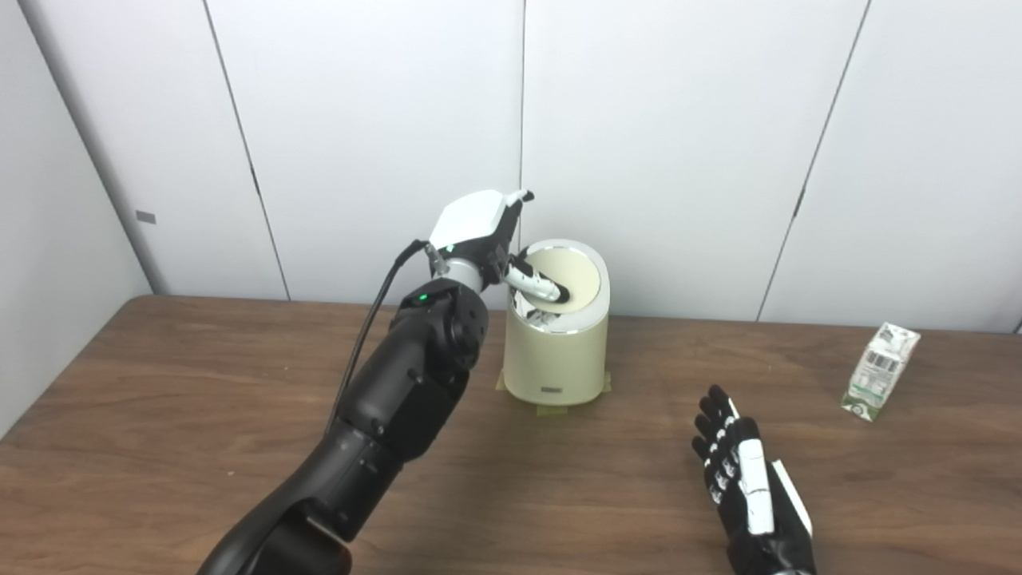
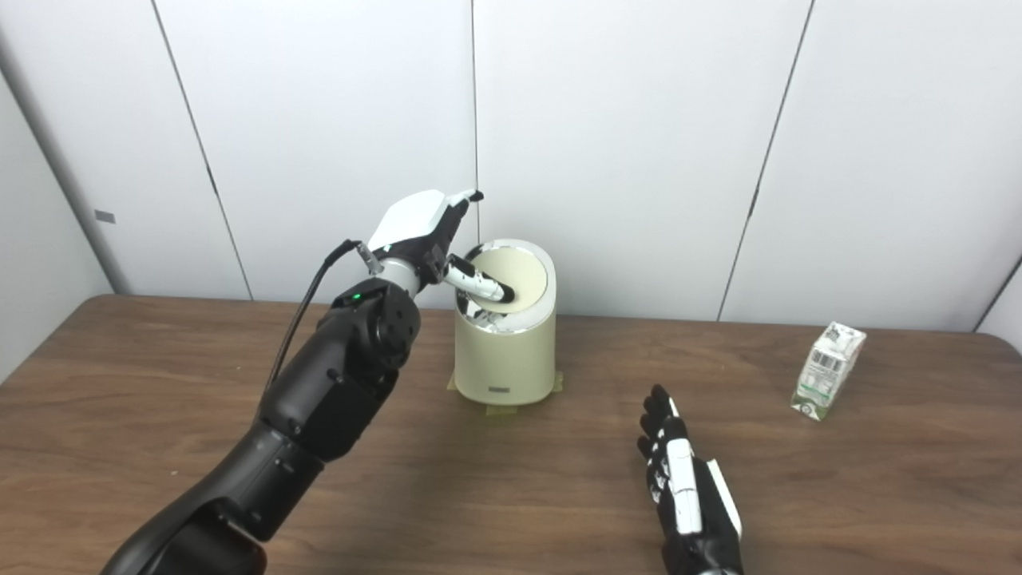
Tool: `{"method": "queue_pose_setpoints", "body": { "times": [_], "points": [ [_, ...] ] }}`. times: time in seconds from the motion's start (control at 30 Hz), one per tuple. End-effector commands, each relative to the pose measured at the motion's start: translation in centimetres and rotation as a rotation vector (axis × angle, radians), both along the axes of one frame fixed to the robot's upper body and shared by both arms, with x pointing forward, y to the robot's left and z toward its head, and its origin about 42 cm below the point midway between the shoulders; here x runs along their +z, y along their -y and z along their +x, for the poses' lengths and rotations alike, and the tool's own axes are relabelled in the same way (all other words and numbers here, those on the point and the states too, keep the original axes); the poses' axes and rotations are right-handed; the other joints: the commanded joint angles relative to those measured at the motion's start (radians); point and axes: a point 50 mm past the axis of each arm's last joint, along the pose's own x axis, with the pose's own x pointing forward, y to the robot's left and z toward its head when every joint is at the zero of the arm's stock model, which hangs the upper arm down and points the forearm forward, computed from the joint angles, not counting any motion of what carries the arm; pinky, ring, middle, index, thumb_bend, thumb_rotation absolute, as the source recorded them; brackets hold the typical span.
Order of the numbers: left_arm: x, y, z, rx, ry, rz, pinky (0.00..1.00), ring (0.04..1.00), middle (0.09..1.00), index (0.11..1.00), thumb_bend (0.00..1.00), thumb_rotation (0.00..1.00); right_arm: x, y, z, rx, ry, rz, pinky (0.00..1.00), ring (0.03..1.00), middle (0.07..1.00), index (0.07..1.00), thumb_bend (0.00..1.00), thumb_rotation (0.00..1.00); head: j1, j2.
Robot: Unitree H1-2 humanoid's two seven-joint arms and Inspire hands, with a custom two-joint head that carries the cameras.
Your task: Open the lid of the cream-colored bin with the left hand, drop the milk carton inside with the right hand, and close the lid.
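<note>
The cream-colored bin (image 1: 555, 355) stands at the back middle of the table, on a patch of tape. Its round lid (image 1: 576, 275) is tilted up, and a shiny gap shows at its front left. My left hand (image 1: 479, 231) is at the lid's left edge, with the thumb (image 1: 539, 285) lying across the top and the other fingers raised above the bin. The milk carton (image 1: 881, 371) stands upright at the far right of the table, alone. My right hand (image 1: 746, 479) is held open above the table near the front edge, well short of the carton.
The brown wooden table (image 1: 160, 415) runs back to a white panelled wall (image 1: 679, 120) close behind the bin. My left forearm (image 1: 399, 391) crosses the table to the left of the bin.
</note>
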Motion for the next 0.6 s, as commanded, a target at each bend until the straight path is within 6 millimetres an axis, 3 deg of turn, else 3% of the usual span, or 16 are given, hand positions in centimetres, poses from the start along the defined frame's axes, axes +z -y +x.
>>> {"method": "queue_pose_setpoints", "body": {
  "times": [0.0,0.27,0.57],
  "points": [
    [2.5,-0.1,0.7,0.005,0.092,0.057,0.91,0.937,0.952,0.941,0.9,0.06,1.8,-0.2,0.6,0.021,0.065,0.015,1.0,1.0,1.0,1.0,0.66,1.0,0.0,0.001],
    [1.7,0.2,0.5,-0.038,0.162,0.266,0.88,0.92,0.928,0.93,0.97,0.07,2.1,-0.1,0.6,0.02,0.081,0.016,0.99,1.0,1.0,1.0,0.66,1.0,0.001,0.016],
    [-0.5,0.4,0.5,-0.074,0.202,0.46,0.91,0.925,0.925,0.918,1.0,0.03,2.3,-0.1,0.6,0.025,0.088,0.02,0.99,1.0,1.0,1.0,0.69,1.0,0.0,0.016]
  ]
}}
